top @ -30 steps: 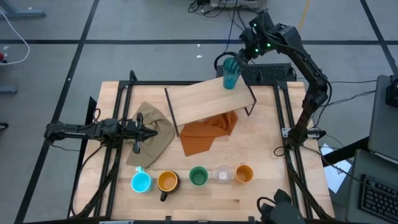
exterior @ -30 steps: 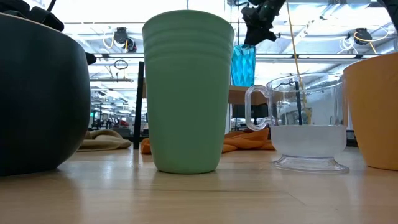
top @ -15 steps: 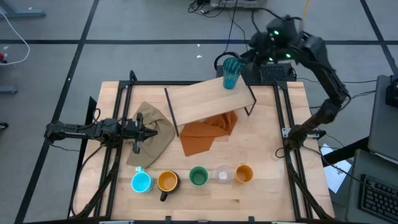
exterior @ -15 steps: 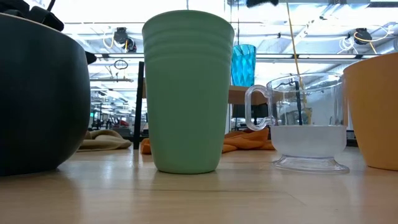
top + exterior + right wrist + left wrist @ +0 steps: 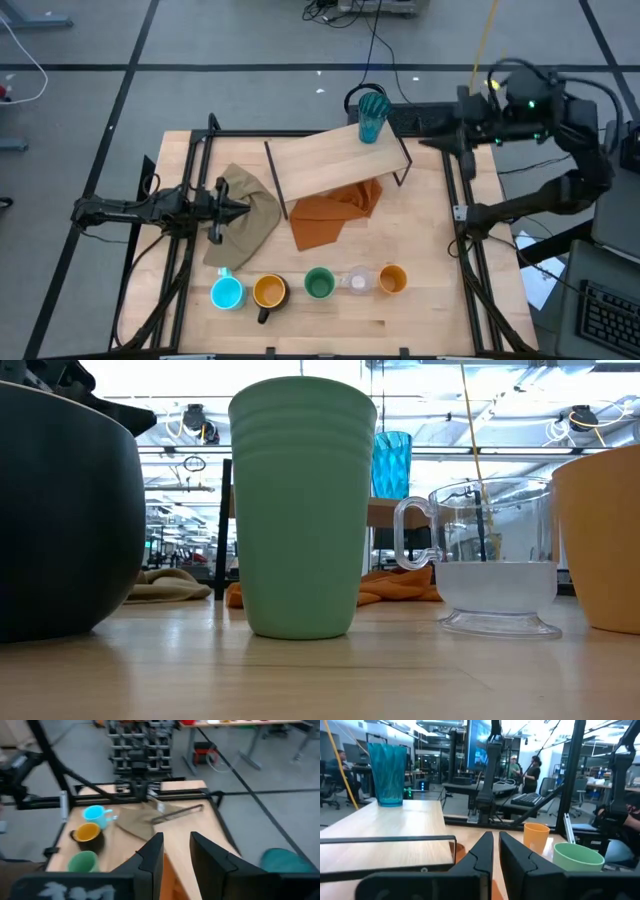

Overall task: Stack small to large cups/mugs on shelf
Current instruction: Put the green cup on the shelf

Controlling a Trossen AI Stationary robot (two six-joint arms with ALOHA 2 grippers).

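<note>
Teal ribbed tumbler (image 5: 372, 116) standing on shelf (image 5: 330, 160), right gripper (image 5: 442, 138) beside it empty and slightly parted, left gripper (image 5: 222, 207) nearly closed, empty; next, probably fetching green cup (image 5: 319, 284).

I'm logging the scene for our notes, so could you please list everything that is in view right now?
teal tumbler: one, teal, upright on the shelf's far corner
shelf: one, light wood on black legs, mid-table
blue mug: one, bright blue, left end of the front row
black mug: one, black with yellow-orange inside, beside the blue mug
green cup: one, green, middle of the row
clear glass: one, clear, right of the green cup
orange cup: one, orange, right end of the row
orange cloth: one, partly under the shelf
tan cloth: one, left of the shelf
left gripper: by the tan cloth
right gripper: right of the shelf, empty
</note>
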